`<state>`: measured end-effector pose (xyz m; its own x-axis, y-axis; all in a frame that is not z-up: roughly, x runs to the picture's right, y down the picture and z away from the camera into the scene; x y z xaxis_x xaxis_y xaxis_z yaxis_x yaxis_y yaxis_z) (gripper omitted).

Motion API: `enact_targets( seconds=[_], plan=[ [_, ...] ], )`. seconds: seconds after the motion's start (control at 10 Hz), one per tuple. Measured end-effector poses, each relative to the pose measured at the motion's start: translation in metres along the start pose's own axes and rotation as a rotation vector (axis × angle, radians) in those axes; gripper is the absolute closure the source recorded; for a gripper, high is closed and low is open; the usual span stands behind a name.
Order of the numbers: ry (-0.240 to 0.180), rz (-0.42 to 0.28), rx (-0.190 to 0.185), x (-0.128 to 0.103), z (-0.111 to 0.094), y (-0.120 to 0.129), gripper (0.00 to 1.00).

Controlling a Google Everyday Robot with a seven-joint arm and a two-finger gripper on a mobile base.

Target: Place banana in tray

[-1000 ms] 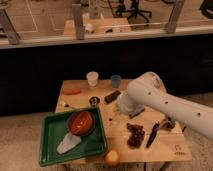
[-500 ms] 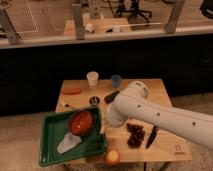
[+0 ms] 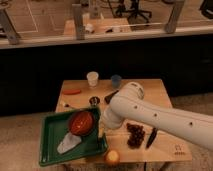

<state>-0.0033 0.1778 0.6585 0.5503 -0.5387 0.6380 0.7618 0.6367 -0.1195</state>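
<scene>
The green tray (image 3: 50, 152) lies at the table's front left and holds a red bowl (image 3: 81, 122) and a flat whitish piece (image 3: 67, 144). My white arm reaches in from the right. Its gripper (image 3: 103, 124) hangs over the tray's right rim, just right of the bowl. A pale yellow elongated piece, the banana (image 3: 100, 130), hangs upright from the gripper, its lower end close above the tray's rim. The wrist hides most of the gripper.
Dark grapes (image 3: 135, 135) and a dark utensil (image 3: 151, 138) lie right of the tray. A round orange fruit (image 3: 112, 157) sits at the front edge. A white cup (image 3: 92, 78), a blue cup (image 3: 116, 81), a red-orange item (image 3: 71, 92) and a small can (image 3: 94, 101) stand at the back.
The arm has swung from the table's middle leftward and toward the front. The gripper now hangs at the tray's right rim.
</scene>
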Motion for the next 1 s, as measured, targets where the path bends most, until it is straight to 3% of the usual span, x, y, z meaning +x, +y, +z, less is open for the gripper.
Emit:
enact_targets(
  seconds=[0.1, 0.3, 0.4, 0.6, 0.8, 1.0],
  plan=[
    [-0.027, 0.002, -0.001, 0.002, 0.008, 0.002, 1.0],
    [-0.085, -0.07, -0.015, -0.008, 0.032, -0.009, 1.0],
    [-0.107, -0.121, -0.015, -0.017, 0.039, -0.017, 1.0],
    [-0.162, -0.29, -0.002, -0.038, 0.053, -0.035, 1.0],
    [-0.199, -0.33, -0.003, -0.044, 0.057, -0.037, 1.0],
    [-0.215, -0.325, -0.012, -0.041, 0.057, -0.032, 1.0]
  ],
)
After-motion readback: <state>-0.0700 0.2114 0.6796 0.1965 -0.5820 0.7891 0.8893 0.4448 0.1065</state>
